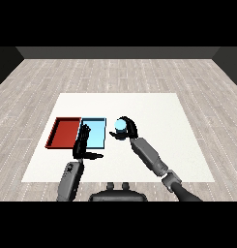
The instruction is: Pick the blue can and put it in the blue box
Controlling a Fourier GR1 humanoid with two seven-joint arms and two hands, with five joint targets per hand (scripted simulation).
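The blue can (120,127) is held just right of the light blue tray (97,133), with my right hand (128,128) curled round it; whether it rests on the table or hangs above it I cannot tell. The light blue tray lies beside the red tray (64,132), on its right. My left hand (83,144) is open with straight fingers pointing away from me and the thumb out to the right; it covers the near left corner of the light blue tray.
The white table (154,111) stretches to the right and far side of the trays. Its near edge runs just behind my forearms. A wooden floor surrounds it.
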